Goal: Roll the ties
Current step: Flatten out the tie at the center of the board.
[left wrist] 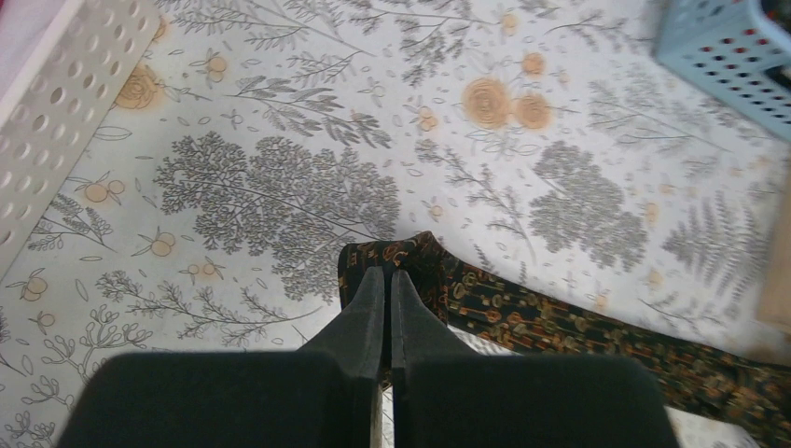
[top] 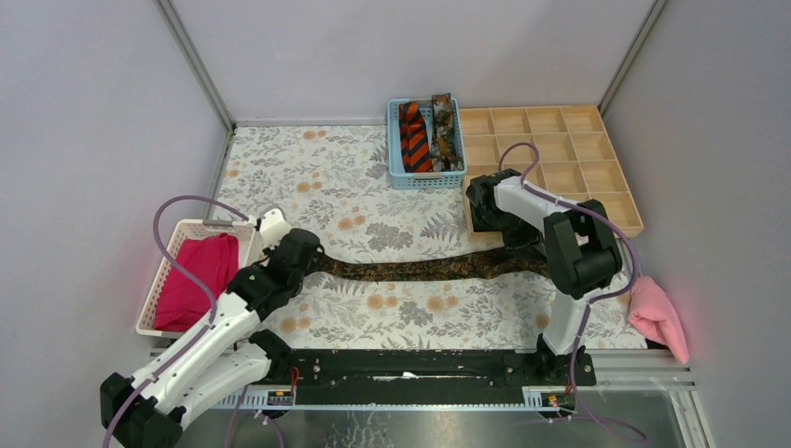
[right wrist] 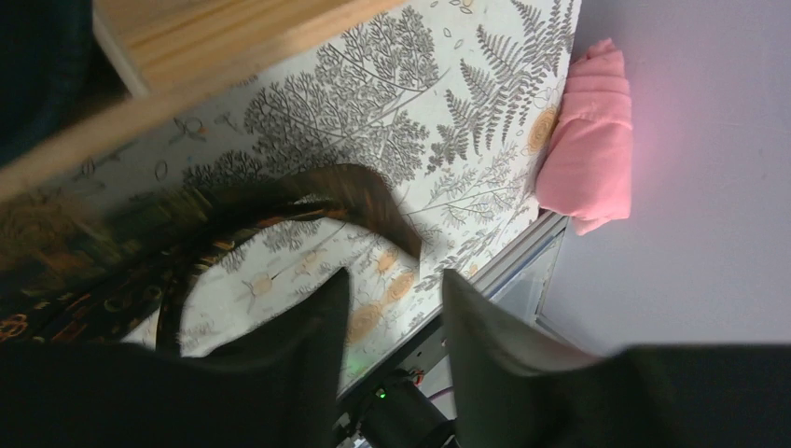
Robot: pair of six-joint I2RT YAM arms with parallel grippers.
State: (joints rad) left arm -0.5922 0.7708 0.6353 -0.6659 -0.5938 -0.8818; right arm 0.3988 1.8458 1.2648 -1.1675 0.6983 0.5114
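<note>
The dark brown tie (top: 420, 269) lies stretched out long on the flowery tabletop (top: 317, 159), between the two arms. The left claw (left wrist: 387, 275) is pressed together and pinches one end of it. The right claw (right wrist: 392, 280) is spread apart, and the tie's other end lies just past its tips. A striped tie (top: 415, 138) sits in the blue basket (top: 399, 175) at the back.

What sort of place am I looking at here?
Probably a robotics lab cell: a left arm and right arm bolted to a rail, plain walls on a metal frame, and a table staged with a tie, a blue basket and a wooden tray.
</note>
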